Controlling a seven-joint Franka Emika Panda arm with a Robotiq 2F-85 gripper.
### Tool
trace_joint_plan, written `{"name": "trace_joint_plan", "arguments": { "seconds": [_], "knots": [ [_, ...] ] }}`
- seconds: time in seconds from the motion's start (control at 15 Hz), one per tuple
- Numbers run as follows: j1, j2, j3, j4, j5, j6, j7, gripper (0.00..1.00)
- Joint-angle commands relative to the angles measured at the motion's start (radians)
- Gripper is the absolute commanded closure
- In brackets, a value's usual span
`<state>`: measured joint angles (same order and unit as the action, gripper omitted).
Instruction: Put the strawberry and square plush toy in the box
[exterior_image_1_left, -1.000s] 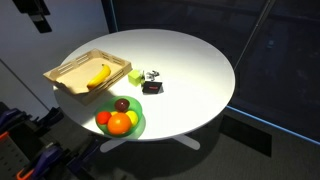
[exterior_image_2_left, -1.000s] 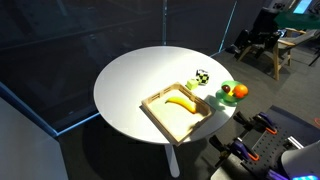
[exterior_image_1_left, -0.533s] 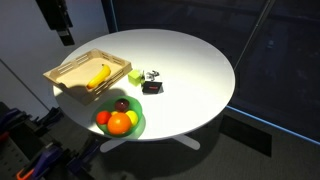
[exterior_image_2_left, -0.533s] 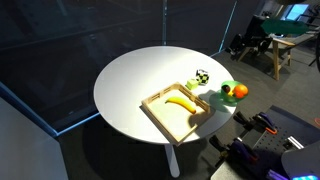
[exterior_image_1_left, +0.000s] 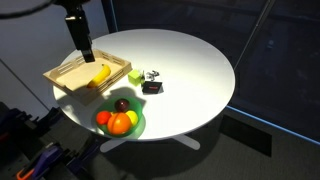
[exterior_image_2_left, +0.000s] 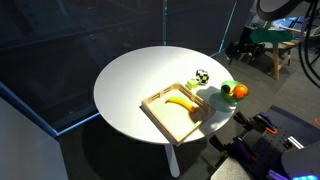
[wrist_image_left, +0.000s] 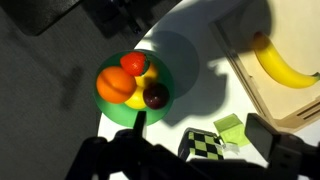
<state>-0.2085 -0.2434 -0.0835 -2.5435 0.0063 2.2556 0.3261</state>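
The strawberry (exterior_image_1_left: 103, 118) is small and red and lies on the round green plate (exterior_image_1_left: 137, 126) beside an orange and a dark maroon fruit; it also shows in the wrist view (wrist_image_left: 133, 64). The square plush toy (exterior_image_1_left: 152, 88) is a black-and-green checkered cube on the white table between plate and box. The box (exterior_image_1_left: 64, 80) is a light-wood tray holding a banana, and its corner shows in the wrist view (wrist_image_left: 262, 95). My gripper (exterior_image_1_left: 85, 55) hangs high above the table between the plate and the box, open and empty. In the wrist view its fingers (wrist_image_left: 205, 135) are spread wide.
A yellow-green cube (exterior_image_1_left: 136, 76) sits against the box's corner, next to a black-and-green checkered piece (wrist_image_left: 207, 147). The banana (wrist_image_left: 280, 65) fills the middle of the box. The round table's edge runs just past the plate. The box also shows in an exterior view (exterior_image_2_left: 155, 112).
My gripper has moved down and to the right, from the upper left corner of the exterior view to over the table between the plate and the box. Its shadow now falls on the box. Nothing on the table has moved.
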Motion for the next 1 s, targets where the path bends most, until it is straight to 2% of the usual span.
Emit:
{"name": "trace_joint_plan", "arguments": {
  "seconds": [0.0,0.93],
  "knots": [
    [-0.010,0.060,-0.013,0.036,-0.039,0.016,0.032,0.00],
    [0.005,0.081,-0.033,0.029,-0.019,0.016,0.007,0.00]
  ]
}}
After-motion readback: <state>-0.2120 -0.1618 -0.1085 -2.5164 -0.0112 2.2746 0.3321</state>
